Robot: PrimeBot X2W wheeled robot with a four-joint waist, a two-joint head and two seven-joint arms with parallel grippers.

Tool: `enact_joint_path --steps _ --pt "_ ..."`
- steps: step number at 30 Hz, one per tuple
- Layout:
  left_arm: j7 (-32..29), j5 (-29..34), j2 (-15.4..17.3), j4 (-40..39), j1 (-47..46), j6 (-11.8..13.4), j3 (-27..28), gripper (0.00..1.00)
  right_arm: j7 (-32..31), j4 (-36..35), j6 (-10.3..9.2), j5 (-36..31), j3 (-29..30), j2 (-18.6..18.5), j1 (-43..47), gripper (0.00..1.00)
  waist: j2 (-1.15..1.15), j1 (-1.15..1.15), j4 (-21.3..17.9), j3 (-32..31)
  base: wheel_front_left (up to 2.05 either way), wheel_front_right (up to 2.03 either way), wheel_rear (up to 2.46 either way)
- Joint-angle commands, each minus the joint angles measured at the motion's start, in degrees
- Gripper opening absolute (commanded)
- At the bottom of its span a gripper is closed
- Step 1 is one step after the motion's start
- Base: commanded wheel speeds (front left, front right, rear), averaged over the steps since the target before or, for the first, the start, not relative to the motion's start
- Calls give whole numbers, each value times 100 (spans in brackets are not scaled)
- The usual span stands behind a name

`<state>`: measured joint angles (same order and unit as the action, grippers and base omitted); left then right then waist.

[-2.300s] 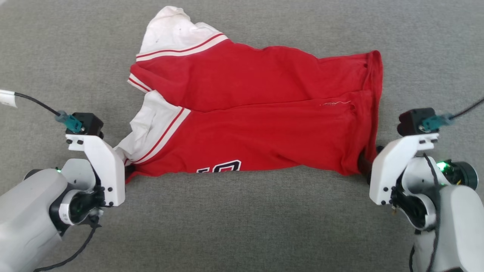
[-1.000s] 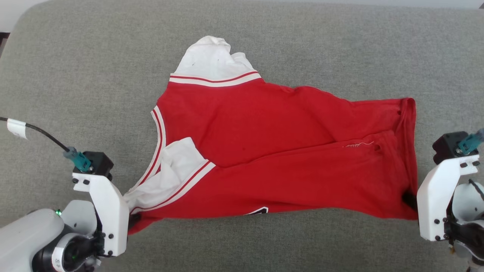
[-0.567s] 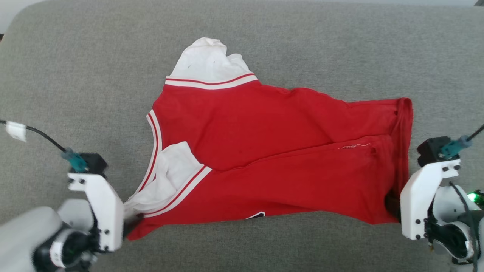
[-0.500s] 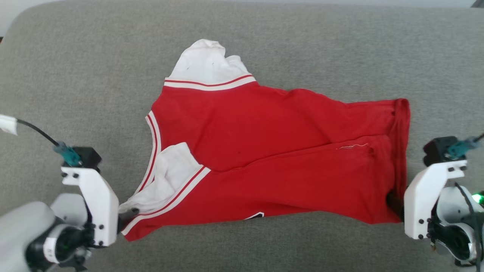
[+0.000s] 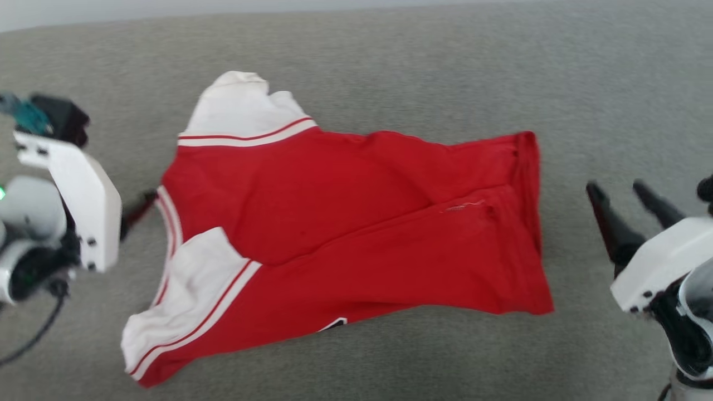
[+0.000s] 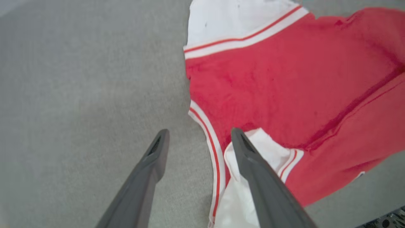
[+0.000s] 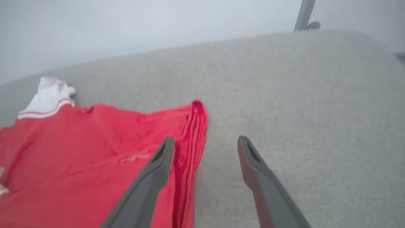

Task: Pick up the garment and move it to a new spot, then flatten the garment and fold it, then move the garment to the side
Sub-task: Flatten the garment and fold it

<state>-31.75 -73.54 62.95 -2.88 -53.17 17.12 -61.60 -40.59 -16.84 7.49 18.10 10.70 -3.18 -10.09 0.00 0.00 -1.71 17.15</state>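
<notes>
I had just let go of both ends. My left gripper (image 6: pixel 199 133) and right gripper (image 5: pixel 617 188) stood wide open, empty, drawn clear. The garment (image 5: pixel 345 223) lay between them on the grey cushion (image 5: pixel 390 67), seemingly folded once, and more folding looked due.

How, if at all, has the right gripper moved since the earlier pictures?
Yes. The right gripper left the garment's hem corner and now stands clear to its right, jaws open.

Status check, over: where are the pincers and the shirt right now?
Left pincer open, right pincer open, both empty. Red jersey shirt with white sleeves lying rumpled on grey cushion. No obstruction seen.
</notes>
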Motion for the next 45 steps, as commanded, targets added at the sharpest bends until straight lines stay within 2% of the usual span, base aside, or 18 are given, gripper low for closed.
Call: enact_joint_path --steps 1,6,7,12,16,23,32,33,34,41,45 --pt "24 143 -77 125 -181 -127 40 100 321 -29 0 -60 -79 28 -99 100 0 0 -247 80 0 0 0" --pt "51 463 -357 893 -739 -703 98 100 1692 153 0 2 -345 30 -257 100 0 0 -629 214 0 0 0" --pt "51 463 -357 893 -739 -703 98 100 1692 153 0 2 -345 30 -257 100 0 0 -629 214 0 0 0" --pt "41 651 -656 1790 -1202 -1193 109 100 2785 448 0 -23 -733 27 -391 100 0 0 -990 388 0 0 0" --pt "-49 722 -827 2529 -1462 -1496 83 100 3304 704 0 155 -1010 29 -485 100 0 0 -1235 553 0 0 0" --pt "-246 815 -1151 3642 -1825 -1812 16 100 3423 980 0 330 -1316 26 -581 100 0 0 -1472 833 0 0 0" --pt "-416 998 -1693 4943 -2188 -1962 -154 100 2825 1282 0 330 -1702 26 -1144 100 0 0 -1554 1265 0 0 0" --pt "-498 990 -1763 5048 -2168 -2020 -201 32 2699 1348 0 288 -1748 26 -1284 100 0 0 -1545 1303 0 0 0" --pt "-540 943 -1837 5157 -2175 -2018 -192 0 2573 1432 0 270 -1802 31 -1438 100 0 0 -1528 1340 0 0 0" --pt "-597 1043 -2306 5629 -2415 -2205 -318 0 1382 2474 0 421 -2075 29 -2759 100 0 0 -1302 1516 0 0 0" --pt "-459 1078 -2574 5813 -2583 -2289 -323 0 615 3286 0 191 -2151 26 -3537 100 0 0 -1133 1579 0 0 0"
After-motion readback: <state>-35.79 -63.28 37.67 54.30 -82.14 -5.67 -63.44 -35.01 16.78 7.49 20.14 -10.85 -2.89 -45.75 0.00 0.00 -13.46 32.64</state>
